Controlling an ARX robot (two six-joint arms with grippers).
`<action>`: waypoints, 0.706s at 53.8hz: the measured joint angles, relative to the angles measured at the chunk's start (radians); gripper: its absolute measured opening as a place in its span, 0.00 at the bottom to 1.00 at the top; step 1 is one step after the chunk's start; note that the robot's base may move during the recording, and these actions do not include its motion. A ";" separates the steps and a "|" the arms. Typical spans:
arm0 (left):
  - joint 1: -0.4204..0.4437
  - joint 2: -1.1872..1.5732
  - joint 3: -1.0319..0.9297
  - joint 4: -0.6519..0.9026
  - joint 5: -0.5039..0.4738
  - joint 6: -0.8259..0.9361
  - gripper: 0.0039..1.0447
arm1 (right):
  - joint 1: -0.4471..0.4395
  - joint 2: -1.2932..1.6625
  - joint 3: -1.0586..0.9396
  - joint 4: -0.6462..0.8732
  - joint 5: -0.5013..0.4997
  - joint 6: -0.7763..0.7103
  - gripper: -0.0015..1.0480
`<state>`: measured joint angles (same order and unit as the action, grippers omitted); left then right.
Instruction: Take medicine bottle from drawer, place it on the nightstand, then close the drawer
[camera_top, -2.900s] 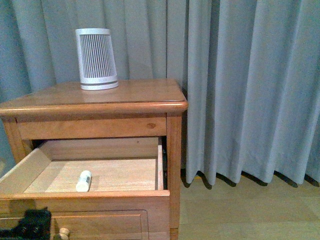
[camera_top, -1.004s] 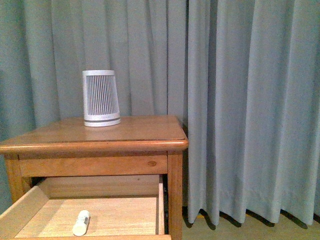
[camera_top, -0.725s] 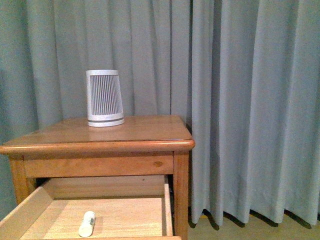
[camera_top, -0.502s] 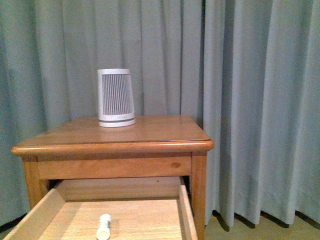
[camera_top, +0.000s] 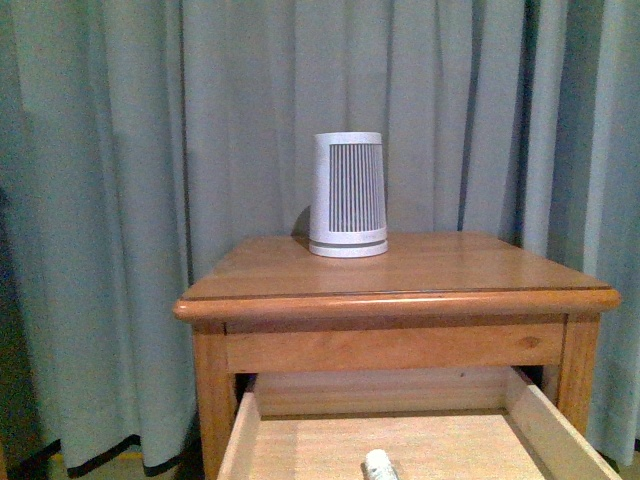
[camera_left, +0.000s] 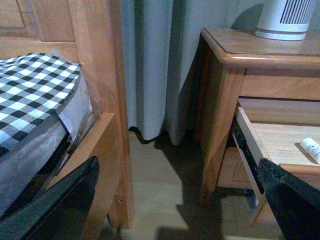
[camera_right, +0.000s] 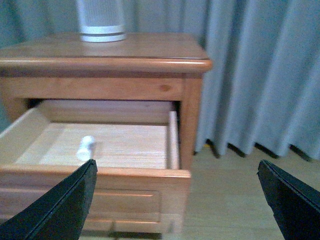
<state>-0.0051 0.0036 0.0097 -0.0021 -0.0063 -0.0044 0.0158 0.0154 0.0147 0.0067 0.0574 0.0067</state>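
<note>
The right end effector (camera_right: 176, 170) gapes wide, empty; the medicine bottle (camera_right: 85, 147) lies on its side ahead of it in the open drawer (camera_right: 100, 173). And the left end effector (camera_left: 177, 162) is spread wide too, holding nothing.

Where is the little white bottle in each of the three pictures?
Front view: medicine bottle at the bottom edge, in the open drawer, cut off.
Left wrist view: on the drawer floor, partly cut off.
Right wrist view: whole, on the drawer floor.
Shared landmark: slatted white device on the nightstand.
</note>
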 joint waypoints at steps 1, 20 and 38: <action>0.000 0.000 0.000 0.000 0.000 0.000 0.94 | 0.025 0.020 0.000 0.017 0.064 0.003 0.93; 0.000 0.000 0.000 0.000 0.003 0.000 0.94 | 0.176 0.979 0.406 0.286 0.289 0.161 0.93; 0.000 0.000 0.000 0.000 0.003 0.000 0.94 | 0.242 1.522 0.769 0.187 0.244 0.249 0.93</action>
<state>-0.0051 0.0036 0.0097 -0.0017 -0.0029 -0.0044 0.2577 1.5379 0.7841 0.1936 0.3016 0.2558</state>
